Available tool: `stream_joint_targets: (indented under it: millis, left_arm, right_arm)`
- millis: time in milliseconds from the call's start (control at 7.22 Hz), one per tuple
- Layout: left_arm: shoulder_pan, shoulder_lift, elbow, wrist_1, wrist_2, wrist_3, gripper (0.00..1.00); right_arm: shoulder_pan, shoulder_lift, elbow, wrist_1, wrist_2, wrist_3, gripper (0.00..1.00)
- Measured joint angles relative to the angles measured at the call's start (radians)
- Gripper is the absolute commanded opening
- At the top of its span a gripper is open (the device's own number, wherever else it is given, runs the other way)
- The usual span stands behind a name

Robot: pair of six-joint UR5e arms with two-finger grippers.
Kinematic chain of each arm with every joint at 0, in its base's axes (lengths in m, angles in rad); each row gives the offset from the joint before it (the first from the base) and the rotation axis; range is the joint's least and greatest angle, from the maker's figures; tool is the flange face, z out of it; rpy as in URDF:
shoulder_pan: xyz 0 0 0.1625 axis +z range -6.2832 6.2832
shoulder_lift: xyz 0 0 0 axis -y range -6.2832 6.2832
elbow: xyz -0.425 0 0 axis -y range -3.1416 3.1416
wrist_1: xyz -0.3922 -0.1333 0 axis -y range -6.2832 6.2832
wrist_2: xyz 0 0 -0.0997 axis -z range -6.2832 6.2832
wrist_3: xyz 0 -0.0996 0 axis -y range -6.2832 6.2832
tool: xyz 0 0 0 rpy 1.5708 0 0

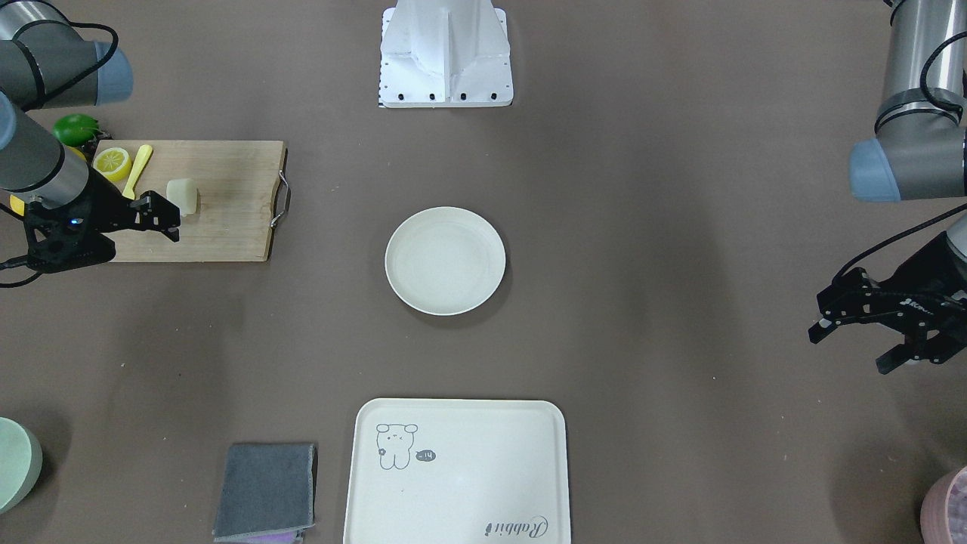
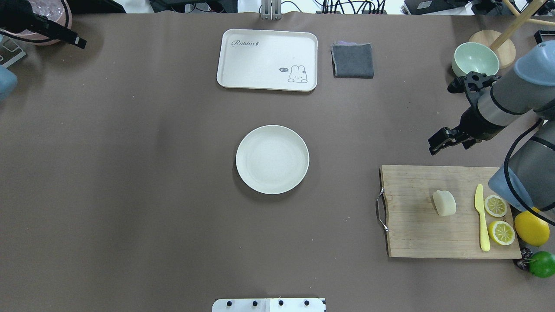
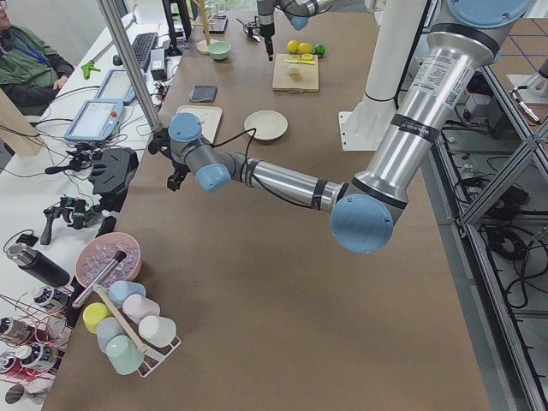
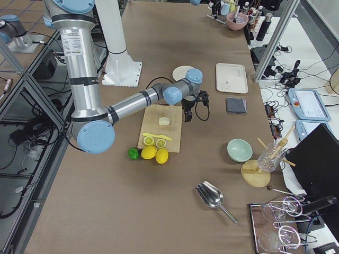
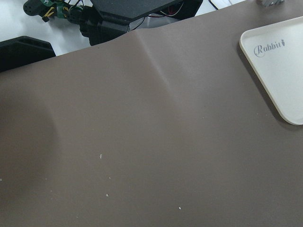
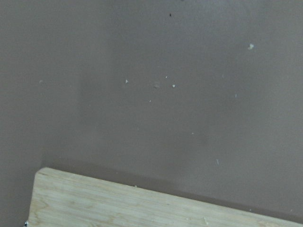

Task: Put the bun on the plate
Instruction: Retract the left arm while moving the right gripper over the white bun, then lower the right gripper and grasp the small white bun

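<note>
Cream bun (image 1: pixel 182 198) sits on the wooden board (image 1: pixel 227 204); right end effector (image 1: pixel 164 216), spread, hangs near that board; left end effector (image 1: pixel 852 349) spread too.

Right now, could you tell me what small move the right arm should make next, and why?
Probably shift the right gripper over the bun and lower it: it hangs near the far edge of the cutting board, the bun lies ungrasped on it, and the plate is empty.

The brown table (image 2: pixel 130 182) bears the off-white plate (image 2: pixel 272 159) at its middle, a cream tray (image 2: pixel 260 60) and folded grey cloth (image 2: pixel 352 60) side by side farther out, and a wooden cutting board (image 2: pixel 412 229) at the robot's right, a lemon (image 2: pixel 531 228) and lime (image 2: pixel 542 264) beside it
</note>
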Motion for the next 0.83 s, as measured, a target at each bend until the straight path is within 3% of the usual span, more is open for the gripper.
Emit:
stream_joint_targets:
  millis: [831]
  left_arm:
    - [0.003, -0.013, -0.002, -0.004, 0.069, 0.002, 0.97]
  right_arm:
    - [-0.146, -0.099, 0.067, 0.0, -0.072, 0.07, 1.0]
